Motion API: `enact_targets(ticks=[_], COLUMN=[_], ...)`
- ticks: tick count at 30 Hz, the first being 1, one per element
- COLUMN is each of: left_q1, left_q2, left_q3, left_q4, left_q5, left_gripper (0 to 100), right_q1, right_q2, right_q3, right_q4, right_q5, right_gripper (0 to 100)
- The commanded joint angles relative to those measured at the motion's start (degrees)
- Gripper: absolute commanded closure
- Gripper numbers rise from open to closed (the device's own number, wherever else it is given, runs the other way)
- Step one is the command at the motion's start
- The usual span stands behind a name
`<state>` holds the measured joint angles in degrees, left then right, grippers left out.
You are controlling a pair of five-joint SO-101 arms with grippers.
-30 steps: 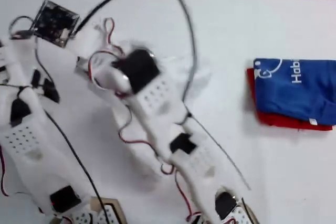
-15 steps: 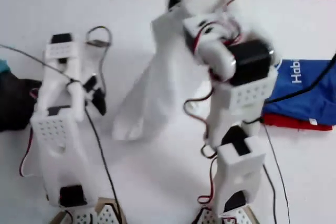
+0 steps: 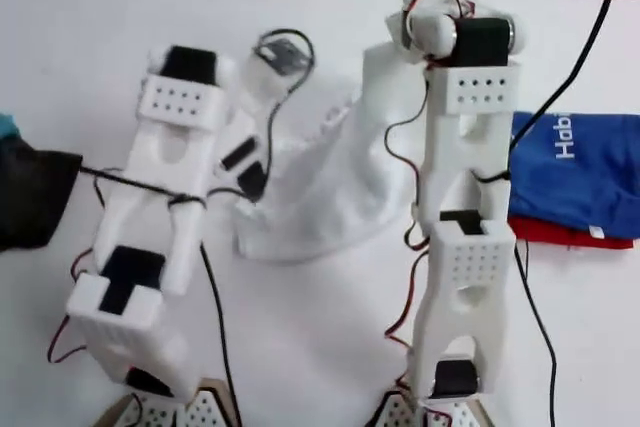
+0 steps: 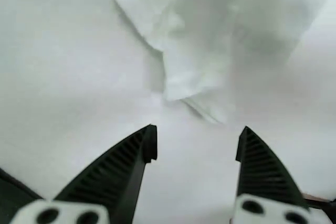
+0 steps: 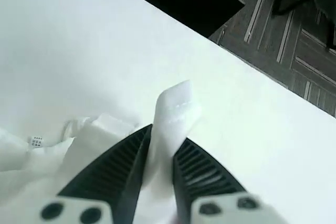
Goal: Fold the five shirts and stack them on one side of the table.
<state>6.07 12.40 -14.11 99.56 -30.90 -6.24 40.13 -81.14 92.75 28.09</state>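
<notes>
Figure: limp white shirt (image 3: 330, 187) at the middle of the worktop (image 3: 300, 347), one end raised toward the far edge.
Your right fingers (image 5: 115, 166) clamp a soft fold; your left fingers (image 4: 121, 166) stand apart over its edge. It likely handles light and floppy, so pinch seams or corners.

White shirt (image 3: 330, 182) at centre on a white table (image 3: 300, 347). Blue shirt (image 3: 585, 172) with white print at 3 o'clock, red shirt (image 3: 565, 234) beneath. Black garment (image 3: 30, 197) at 9 o'clock, teal bit on top. Left gripper (image 4: 197, 142): black ribbed fingers (image 4: 126, 166).
</notes>
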Motion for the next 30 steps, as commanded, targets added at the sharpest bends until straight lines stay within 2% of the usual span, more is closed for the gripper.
enact_targets(ticks=[1, 7, 13, 23, 30], left_q1=[2.5, 6.7, 6.3, 6.3, 6.3], left_q2=[-2.5, -2.2, -1.8, -1.7, 3.3], left_q3=[5.1, 11.1, 13.8, 24.0, 23.7], left_q4=[-4.8, -9.8, -15.5, -24.2, -26.1], left_q5=[1.0, 0.7, -2.4, -3.6, -4.3], left_gripper=[74, 74, 74, 74, 74], right_q1=[0.6, 0.7, 0.6, 0.3, 0.2], right_q2=[-0.5, -0.6, -3.4, -5.1, -5.1], right_q3=[0.0, -0.1, 0.0, 0.0, 0.0], right_q4=[-1.1, -0.9, -0.7, 0.3, 1.3], right_q5=[0.3, 0.3, 0.3, 0.4, 0.3], right_gripper=[97.8, 97.8, 97.8, 97.8, 97.8])
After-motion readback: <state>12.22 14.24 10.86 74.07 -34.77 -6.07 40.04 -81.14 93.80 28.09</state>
